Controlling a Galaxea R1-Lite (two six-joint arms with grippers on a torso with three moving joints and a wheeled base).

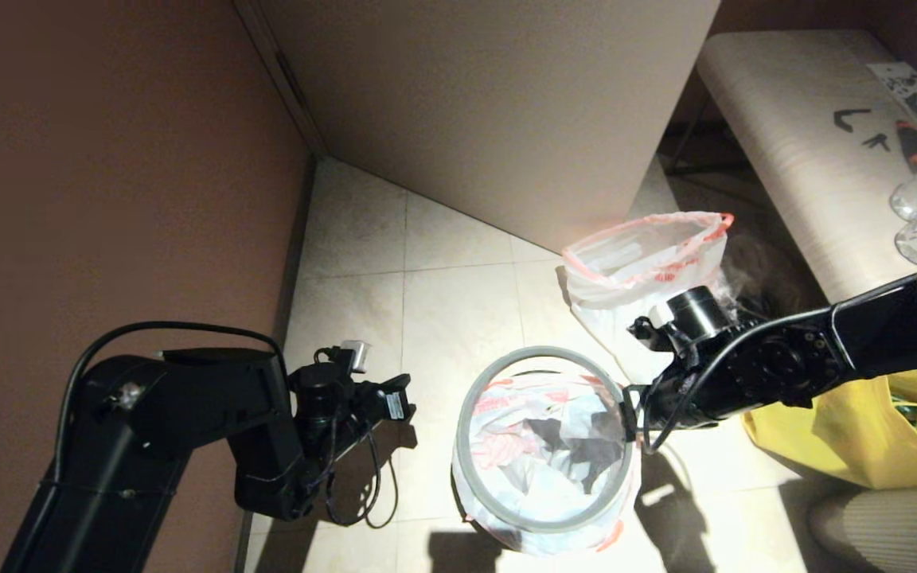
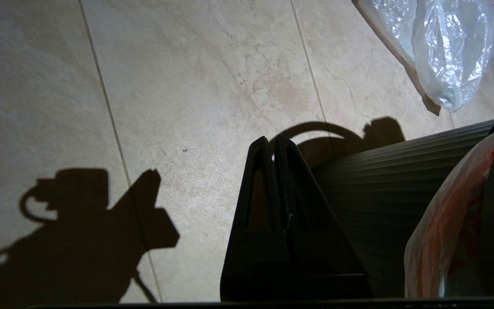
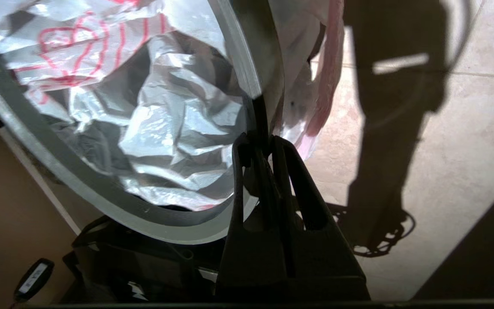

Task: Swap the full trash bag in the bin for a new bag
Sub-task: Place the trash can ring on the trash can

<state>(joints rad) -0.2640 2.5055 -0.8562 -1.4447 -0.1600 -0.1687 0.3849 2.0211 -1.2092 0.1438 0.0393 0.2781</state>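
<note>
The small round grey waste bin (image 1: 544,521) is seen standing upright on the tiled floor (image 1: 442,302), its mouth facing straight up. It is lined with a slack translucent white film bag with red print (image 1: 542,446), whose hem is draped outside under a thin grey hoop (image 1: 476,390). The right end effector (image 3: 260,143) is shut on the hoop at the rim's right side, though film may be pinched as well. A bulging translucent white bag with a red-orange hem (image 1: 649,267) stands upright just behind the bin, mouth open upward. The left end effector (image 2: 274,143) is held shut and empty, left of the bin, above the floor. A yellow fabric tote (image 1: 848,438) lies at the right.
</note>
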